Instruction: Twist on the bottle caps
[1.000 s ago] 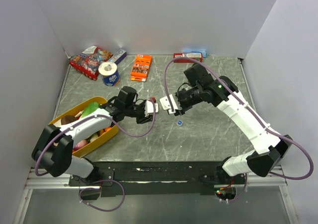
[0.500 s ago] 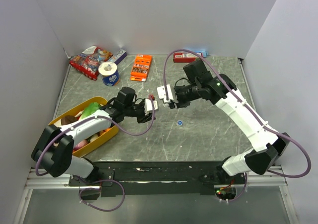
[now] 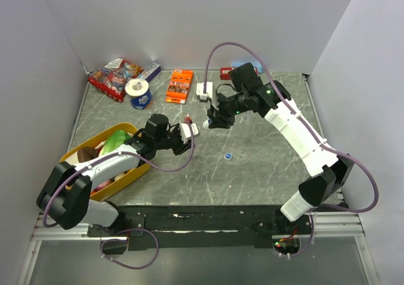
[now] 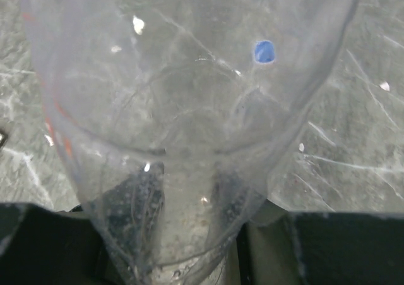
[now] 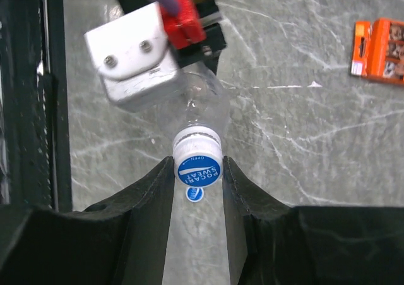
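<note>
Pinching the blue cap (image 5: 198, 169) from both sides, the right gripper (image 5: 197, 165) is clenched on it. The cap sits on the neck of a clear bottle (image 5: 203, 105) held neck up at a steep slant above the table (image 3: 271, 171). The left gripper (image 3: 187, 132) grasps that bottle by its base end, jaws closed around it.

From where I stand the step in hand looks like threading. The cap wants to sit square to the neck, pressed lightly along the bottle's axis, with the wrist rolling while the left arm holds firm. Any tilt risks cross-threading or buckling the thin plastic.

A second cap (image 3: 228, 155) lies loose on the table below the pair, apart from both arms. The other bottle I cannot spot.

There is open room toward the near edge and to the right. The yellow tray (image 3: 129, 177) sits close beside the left arm, and the orange box (image 3: 180, 86) and the roll (image 3: 138, 94) stand farther back near the wall.
</note>
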Controlling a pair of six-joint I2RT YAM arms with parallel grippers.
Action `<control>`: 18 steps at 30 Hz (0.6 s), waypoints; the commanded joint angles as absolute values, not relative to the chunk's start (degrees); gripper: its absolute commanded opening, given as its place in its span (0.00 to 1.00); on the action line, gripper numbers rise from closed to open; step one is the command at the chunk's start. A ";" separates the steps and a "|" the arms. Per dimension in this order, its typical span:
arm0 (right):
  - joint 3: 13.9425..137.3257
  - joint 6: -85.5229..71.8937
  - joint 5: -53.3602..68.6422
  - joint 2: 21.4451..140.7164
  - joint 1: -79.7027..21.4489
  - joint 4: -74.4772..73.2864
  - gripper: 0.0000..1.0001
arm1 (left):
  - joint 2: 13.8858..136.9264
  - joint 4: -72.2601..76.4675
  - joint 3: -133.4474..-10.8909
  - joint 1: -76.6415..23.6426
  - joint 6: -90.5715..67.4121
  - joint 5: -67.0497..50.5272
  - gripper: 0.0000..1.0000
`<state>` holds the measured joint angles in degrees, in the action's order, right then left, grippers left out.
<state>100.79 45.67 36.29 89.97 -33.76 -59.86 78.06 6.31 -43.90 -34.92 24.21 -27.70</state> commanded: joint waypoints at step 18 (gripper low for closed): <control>112.50 3.27 42.97 101.69 -33.22 -57.31 0.00 | 77.52 40.17 -43.42 -45.62 21.53 9.49 0.01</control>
